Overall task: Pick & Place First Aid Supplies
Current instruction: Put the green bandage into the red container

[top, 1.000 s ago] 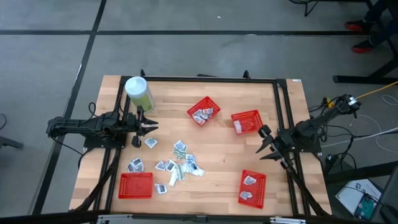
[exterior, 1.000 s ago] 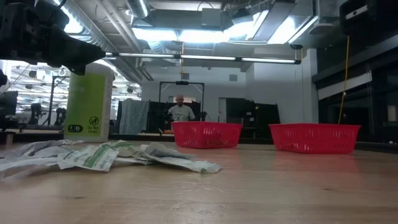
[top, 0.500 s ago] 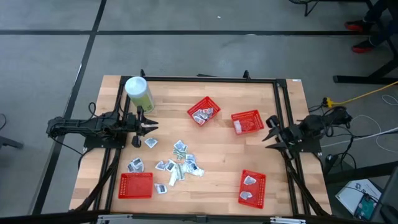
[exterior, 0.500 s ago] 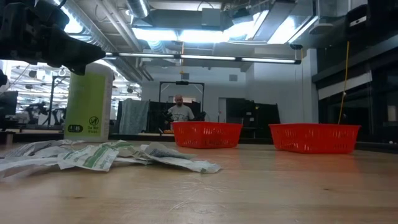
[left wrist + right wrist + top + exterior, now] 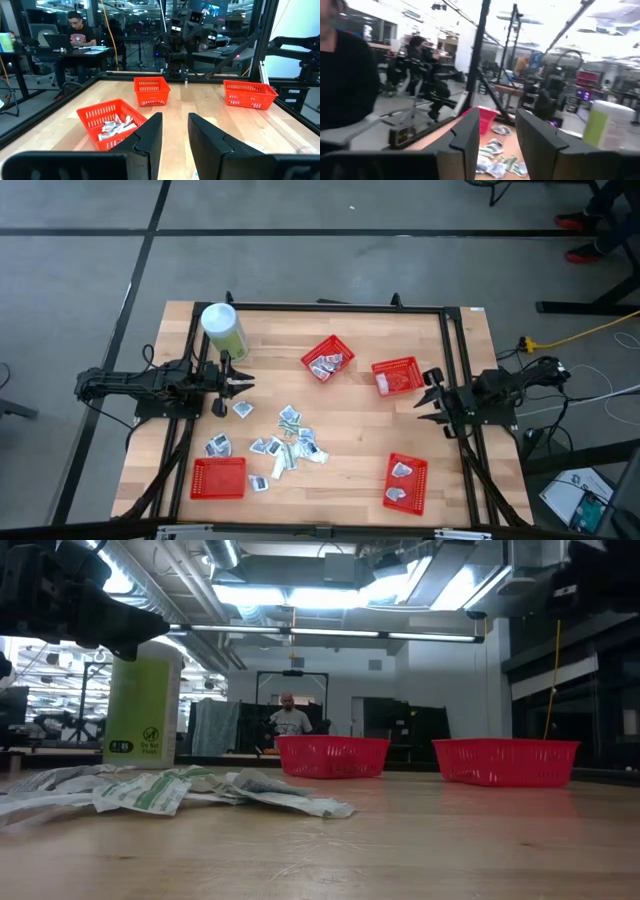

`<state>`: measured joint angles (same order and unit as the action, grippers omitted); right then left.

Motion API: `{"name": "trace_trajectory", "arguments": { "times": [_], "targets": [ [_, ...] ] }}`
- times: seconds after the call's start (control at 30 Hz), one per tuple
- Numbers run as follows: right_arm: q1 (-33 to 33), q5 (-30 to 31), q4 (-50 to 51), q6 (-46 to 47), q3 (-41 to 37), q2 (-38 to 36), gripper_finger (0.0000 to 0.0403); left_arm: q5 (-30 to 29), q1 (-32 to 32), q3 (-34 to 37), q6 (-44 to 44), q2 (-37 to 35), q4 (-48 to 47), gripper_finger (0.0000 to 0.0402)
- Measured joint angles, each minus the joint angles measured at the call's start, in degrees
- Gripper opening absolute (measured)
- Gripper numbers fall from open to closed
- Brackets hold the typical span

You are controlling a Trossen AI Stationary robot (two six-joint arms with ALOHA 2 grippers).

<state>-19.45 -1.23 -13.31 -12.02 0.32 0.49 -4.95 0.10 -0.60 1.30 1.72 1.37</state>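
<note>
The first aid supplies are small white-grey packets with green marks, lying flat and scattered on the wooden table; they also show in the low view as a heap of packets. More packets lie in three red mesh baskets. My left gripper hovers open near the table's left edge, just beyond the pile, and the left wrist view shows the left gripper open and empty. My right gripper is open at the right edge beside a basket, and the right wrist view shows the right gripper facing the packets.
Red baskets stand at the far middle, far right, near right and near left. A tall pale-green canister stands at the far left. Black frame rails run along the table's edges. People sit in the room beyond.
My right gripper has swung a short way from the near right toward the table's far edge and turned at the wrist, staying open. My left arm and the packets have kept still.
</note>
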Motion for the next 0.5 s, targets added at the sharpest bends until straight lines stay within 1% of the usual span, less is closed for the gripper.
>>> {"name": "trace_trajectory", "arguments": {
  "times": [0.17, 0.37, 0.5],
  "targets": [
    [3.7, -0.5, -0.5, -0.5, 0.1, -0.4, 0.0126, 0.0, 0.0, 0.0, 0.0, 0.0, 0.1, 0.0088],
    [7.7, -0.7, 6.6, -0.4, 0.0, -0.4, 0.0126, 0.0, 0.0, 0.0, 0.0, 0.0, 0.1, 0.0088],
    [10.2, -4.4, 11.4, -0.4, 0.0, -0.4, 0.0126, 0.0, 0.0, 0.0, 0.0, 0.0, 0.1, 0.0088]
  ]
}}
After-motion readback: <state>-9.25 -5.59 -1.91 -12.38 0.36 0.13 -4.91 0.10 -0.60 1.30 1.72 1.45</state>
